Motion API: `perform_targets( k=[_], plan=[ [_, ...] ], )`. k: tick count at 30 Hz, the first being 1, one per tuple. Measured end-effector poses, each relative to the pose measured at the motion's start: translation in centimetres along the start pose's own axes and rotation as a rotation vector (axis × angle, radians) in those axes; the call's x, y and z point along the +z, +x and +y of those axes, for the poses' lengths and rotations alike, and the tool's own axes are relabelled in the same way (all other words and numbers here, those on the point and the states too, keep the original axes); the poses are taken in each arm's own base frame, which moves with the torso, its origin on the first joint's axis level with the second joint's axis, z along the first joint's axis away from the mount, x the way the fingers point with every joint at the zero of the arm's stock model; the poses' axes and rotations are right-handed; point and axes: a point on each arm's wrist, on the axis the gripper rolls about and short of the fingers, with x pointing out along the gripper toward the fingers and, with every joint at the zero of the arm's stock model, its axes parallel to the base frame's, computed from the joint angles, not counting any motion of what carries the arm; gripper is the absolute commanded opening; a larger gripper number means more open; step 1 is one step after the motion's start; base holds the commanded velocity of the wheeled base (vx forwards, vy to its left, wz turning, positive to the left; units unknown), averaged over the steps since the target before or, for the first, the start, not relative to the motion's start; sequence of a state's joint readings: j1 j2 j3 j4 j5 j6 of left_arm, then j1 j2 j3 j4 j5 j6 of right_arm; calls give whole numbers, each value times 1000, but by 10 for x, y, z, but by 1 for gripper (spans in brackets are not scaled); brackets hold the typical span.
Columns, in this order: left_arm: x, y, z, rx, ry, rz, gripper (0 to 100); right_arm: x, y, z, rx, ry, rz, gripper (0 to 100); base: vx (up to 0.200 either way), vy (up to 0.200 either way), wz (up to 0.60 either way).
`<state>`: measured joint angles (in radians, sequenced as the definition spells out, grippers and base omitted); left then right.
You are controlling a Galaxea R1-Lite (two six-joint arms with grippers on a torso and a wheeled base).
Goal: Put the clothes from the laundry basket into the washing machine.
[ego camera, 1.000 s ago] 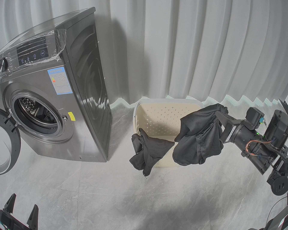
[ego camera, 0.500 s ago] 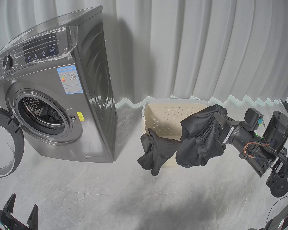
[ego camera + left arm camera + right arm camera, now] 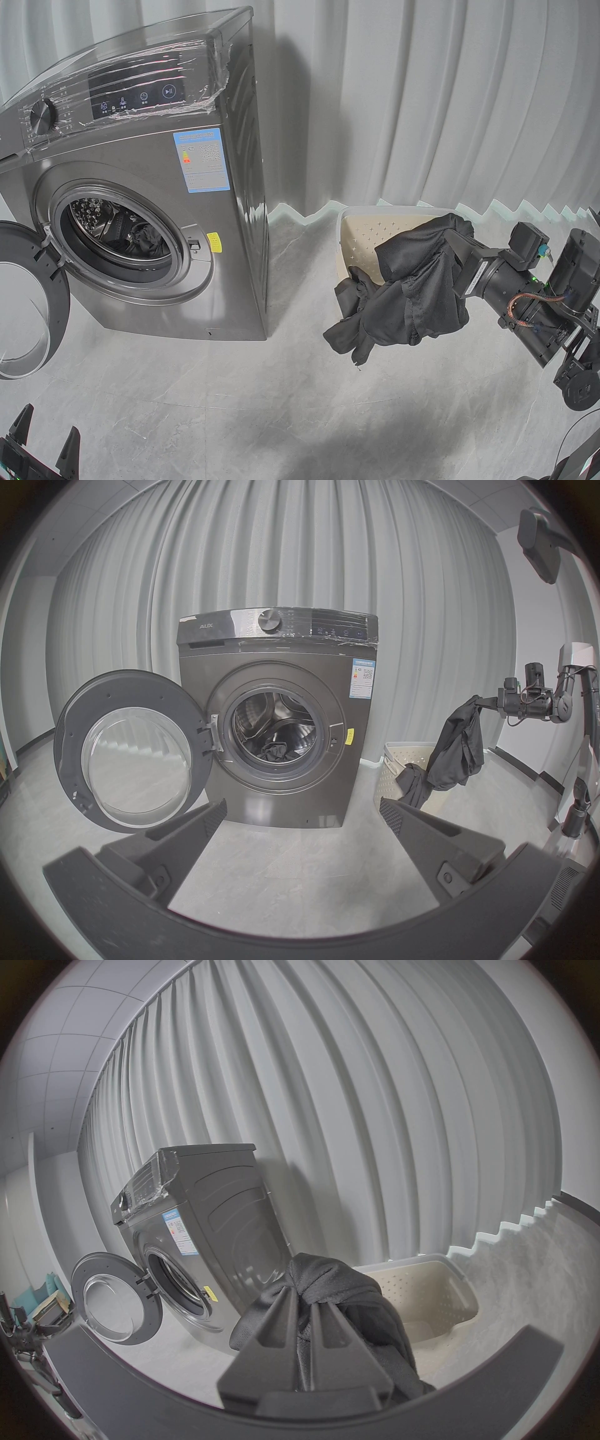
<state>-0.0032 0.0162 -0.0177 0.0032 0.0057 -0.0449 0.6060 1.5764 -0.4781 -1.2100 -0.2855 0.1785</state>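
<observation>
Head view first: the washing machine (image 3: 156, 206) stands on the floor (image 3: 250, 400) with its round door (image 3: 31, 300) swung wide open to its left. A dark cloth (image 3: 147, 240) lies inside the drum. To the right of the washing machine, well apart from it, sits the cream laundry basket (image 3: 365, 231) against the white curtain (image 3: 437, 94). The right tool (image 3: 453, 240) is buried in the folds of a black garment (image 3: 419, 287) and holds it up above the basket's near edge. The cloth hangs in a loose bunch. A second dark garment (image 3: 347, 325) droops over the basket rim on the side facing the washing machine. The left tool (image 3: 49, 428) sits low, in front of the washing machine's door, fingers spread and holding nothing.

Over to the left wrist view: the left tool (image 3: 301, 805) shows both fingers wide apart, pointing at the washing machine's (image 3: 275, 667) open drum, where the dark cloth (image 3: 273, 750) rests at the bottom. Right of the washing machine, the black garment (image 3: 459, 749) dangles from the right tool (image 3: 484, 704) over the laundry basket (image 3: 392, 770).

Now the right wrist view: the right tool (image 3: 304, 1300) has its fingers pressed together, pinching the black garment (image 3: 340, 1282), which bunches up around the tips. Beyond it is the laundry basket (image 3: 431, 1291), and the washing machine (image 3: 206, 1210) stands off to the side with its door (image 3: 115, 1297) open.
</observation>
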Motion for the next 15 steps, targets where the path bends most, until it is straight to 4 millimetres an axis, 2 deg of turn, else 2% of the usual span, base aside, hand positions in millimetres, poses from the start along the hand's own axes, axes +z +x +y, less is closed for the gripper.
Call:
perform_targets(
  k=[9, 15],
  plan=[
    [0, 0, 0, 0, -2, 0, 100, -1, 0, 1, 6, -1, 4, 0, 0, 200, 0],
    [0, 0, 0, 1, -2, 0, 100, -1, 0, 2, 11, 0, 4, 0, 0, 0, 0]
  ],
)
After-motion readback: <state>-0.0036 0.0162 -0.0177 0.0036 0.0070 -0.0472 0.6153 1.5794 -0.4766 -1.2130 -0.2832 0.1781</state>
